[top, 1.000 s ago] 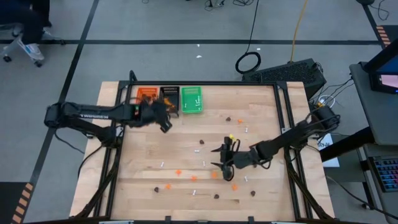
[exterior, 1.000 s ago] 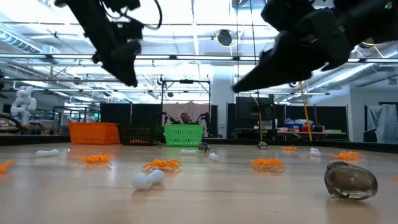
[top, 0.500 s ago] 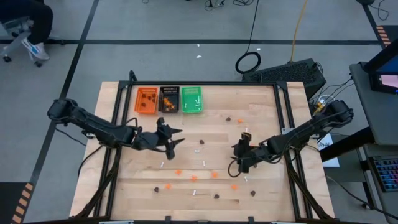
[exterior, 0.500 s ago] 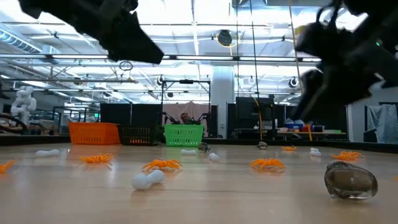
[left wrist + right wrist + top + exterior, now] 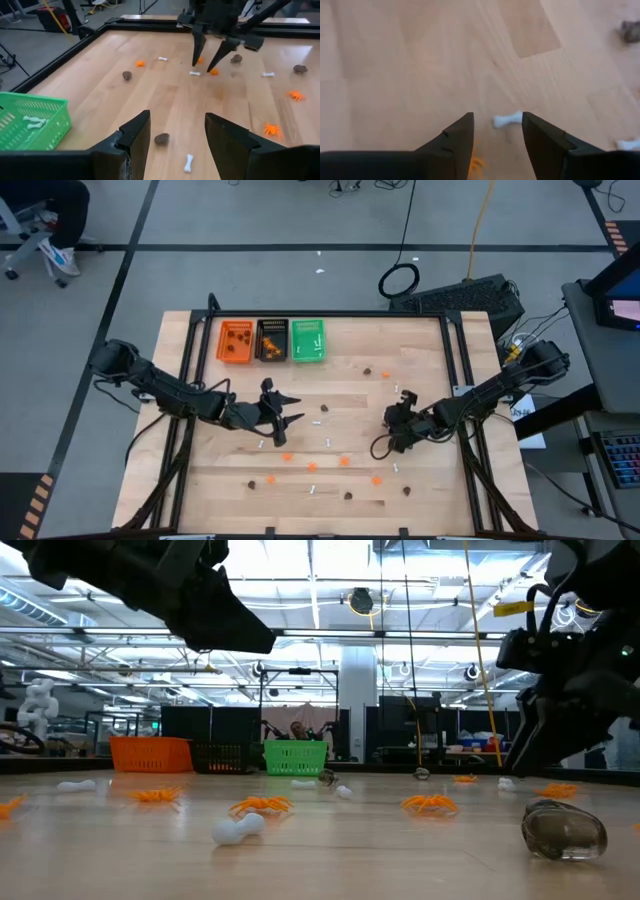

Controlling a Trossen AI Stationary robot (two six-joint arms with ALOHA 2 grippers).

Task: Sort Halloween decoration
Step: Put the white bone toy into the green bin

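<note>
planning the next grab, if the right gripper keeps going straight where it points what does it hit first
Probably the white bone lying on the table, just past the open fingers of the right gripper; depth is uncertain.

An orange trinket (image 5: 478,163) is half hidden behind the right gripper (image 5: 497,134), whose spread fingers are cut off below.

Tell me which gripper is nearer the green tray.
Left. The left gripper is open over mid-table, below the green tray; the right gripper is farther, toward the table's right side.
</note>
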